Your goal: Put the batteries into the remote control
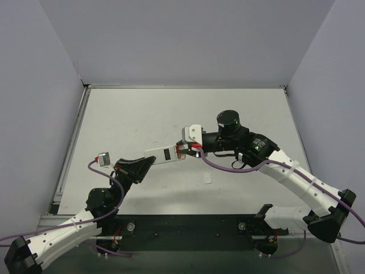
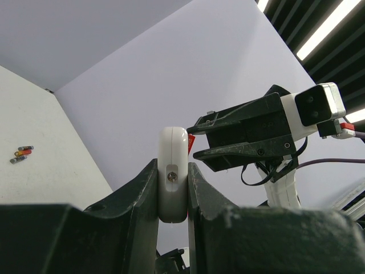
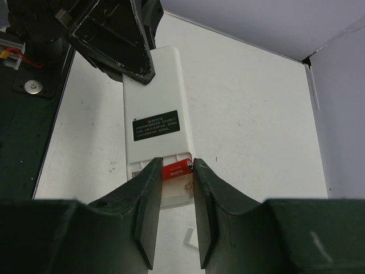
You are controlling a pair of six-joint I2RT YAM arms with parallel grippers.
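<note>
At right tool [image 3: 177,164], battery [image 3: 175,170], atop remote control [image 3: 155,100]

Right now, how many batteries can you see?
4: three batteries together on the table, one red battery at the right gripper in the remote control; others may be hidden inside.
</note>
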